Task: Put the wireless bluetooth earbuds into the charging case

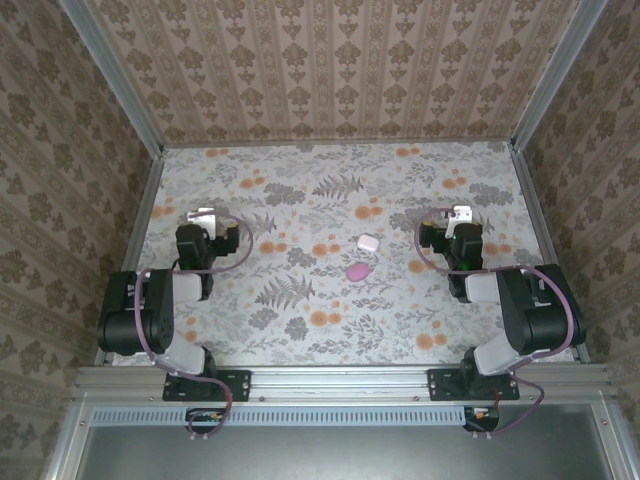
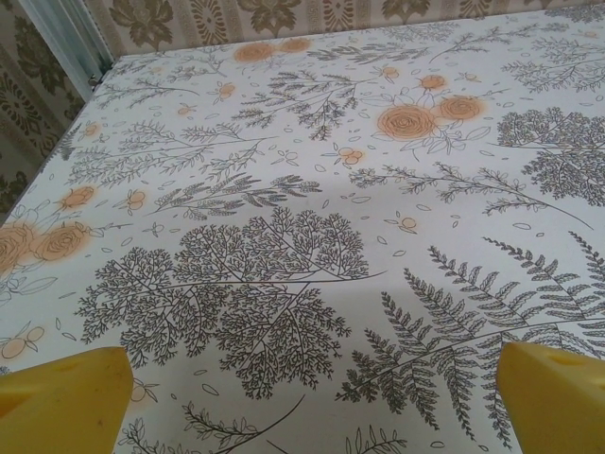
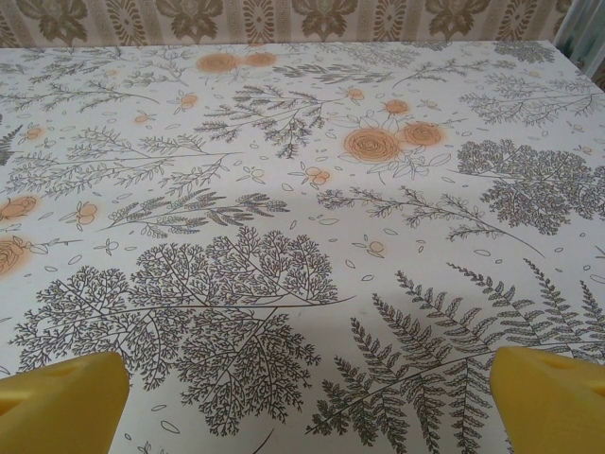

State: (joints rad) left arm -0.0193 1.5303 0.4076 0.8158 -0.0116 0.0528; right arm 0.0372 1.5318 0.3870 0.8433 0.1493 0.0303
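The pink oval charging case lies shut on the flowered table near the middle. Just behind it, slightly to the right, rests a small pale white rounded case, nearly as big as the pink one. My left gripper hovers far to the left of both, and my right gripper is off to their right. In the left wrist view the left gripper is open, its yellow fingers wide apart over bare cloth. The right gripper is likewise open, with nothing between its yellow fingers.
The table carries a flower and fern print and is fenced by aluminium rails and patterned walls. Both arm bases stand at the near edge.
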